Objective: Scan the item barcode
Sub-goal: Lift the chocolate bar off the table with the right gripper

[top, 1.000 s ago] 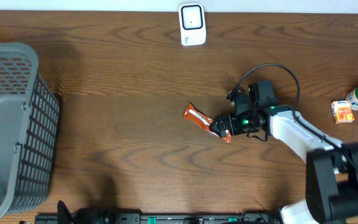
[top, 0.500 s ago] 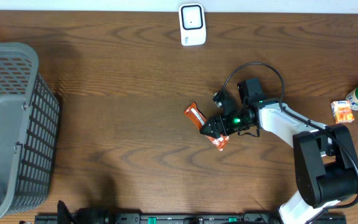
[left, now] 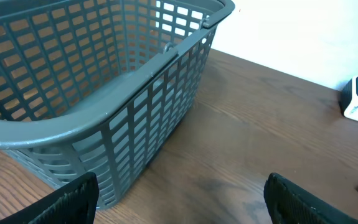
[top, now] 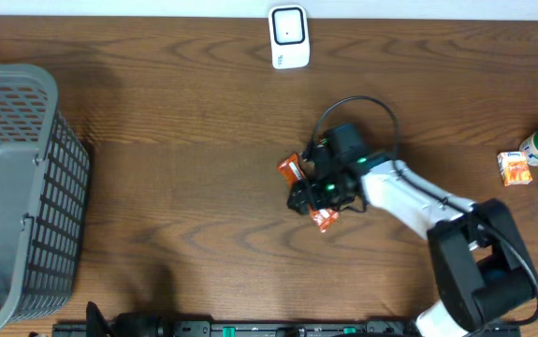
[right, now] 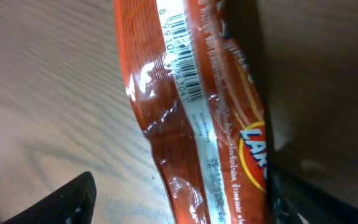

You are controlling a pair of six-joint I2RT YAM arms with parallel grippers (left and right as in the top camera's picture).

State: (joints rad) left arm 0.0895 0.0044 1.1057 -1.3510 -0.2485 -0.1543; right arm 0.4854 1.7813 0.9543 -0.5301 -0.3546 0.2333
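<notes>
**Progress.** The scan is judged not yet done. The snack packet (top: 290, 169) lies flat on the counter (top: 175, 140), near its middle. It is well apart from the scanner (top: 289, 37), which stands at the far edge.

Pick-up is at the approach stage only. The right tool (top: 310, 193) sits directly over the packet and covers its middle in the overhead view. In the right wrist view the jaws stand wide and straddle the packet. Bare wood shows between one finger (right: 66, 199) and the wrapper, so no grip is made. Whether the other finger touches the wrapper's edge cannot be told.

The left tool (left: 180, 190) is wide and holds nothing. It hangs near the grey basket (left: 104, 81) at the counter's left end.

Remaining, as judged: close on the packet, lift it, carry it to the scanner and present the code.

**Orientation.** The packet's long axis runs diagonally in the overhead view, one end toward the far left and the other toward the near right. The right tool's fingers stand either side of that axis, across the narrow width.

The barcode (right: 179, 56) faces upward, toward the wrist camera, and is printed on the white strip running lengthwise down the packet's middle. Which end of the packet it sits nearer cannot be fixed from overhead. The facing of the scanner's window is not clear, so the turn needed to present the code cannot be judged.
</notes>
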